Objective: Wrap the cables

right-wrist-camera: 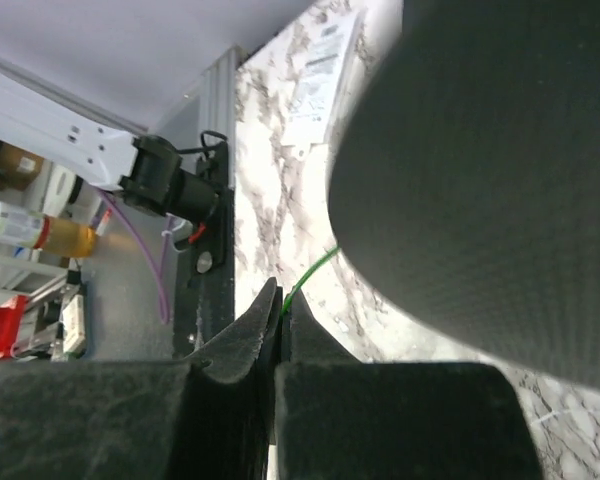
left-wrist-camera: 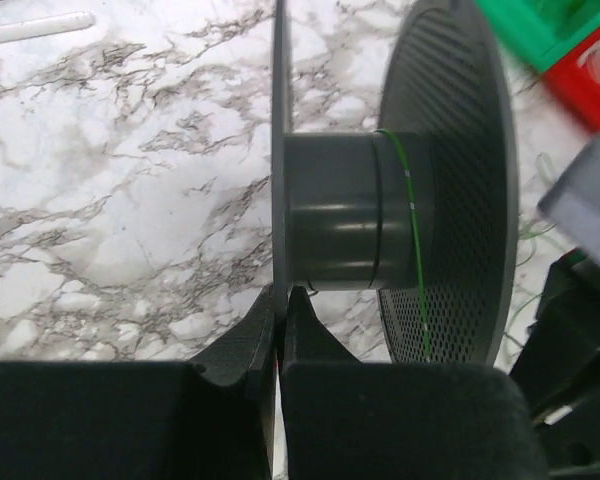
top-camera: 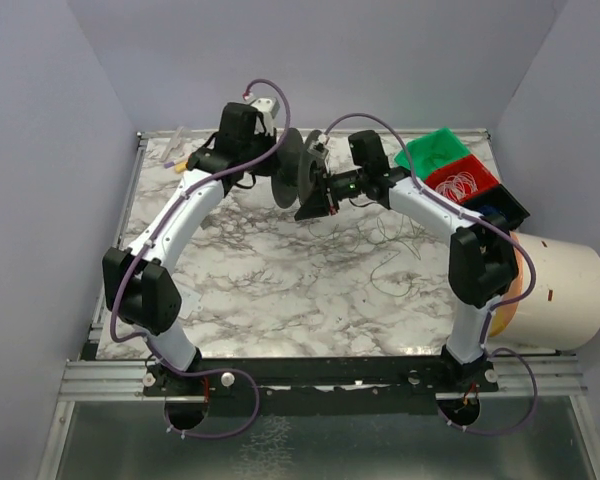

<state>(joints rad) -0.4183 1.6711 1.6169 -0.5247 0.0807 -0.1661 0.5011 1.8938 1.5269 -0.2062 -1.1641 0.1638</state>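
My left gripper (left-wrist-camera: 279, 305) clamped on thin flange of black round plastic spool (left-wrist-camera: 330, 215). My right gripper (right-wrist-camera: 281, 305) pinched shut, seemingly on thin green wire (right-wrist-camera: 315, 268). On white marble tabletop (top-camera: 260, 290) near right gripper: hair-thin green loose cables (top-camera: 385, 245).

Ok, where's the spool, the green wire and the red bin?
spool (left-wrist-camera: 330, 215): left wrist view, on its grey middle drum.
green wire (left-wrist-camera: 413, 215): left wrist view, where it loops round the drum.
red bin (top-camera: 488, 178): top view, on its right rim.
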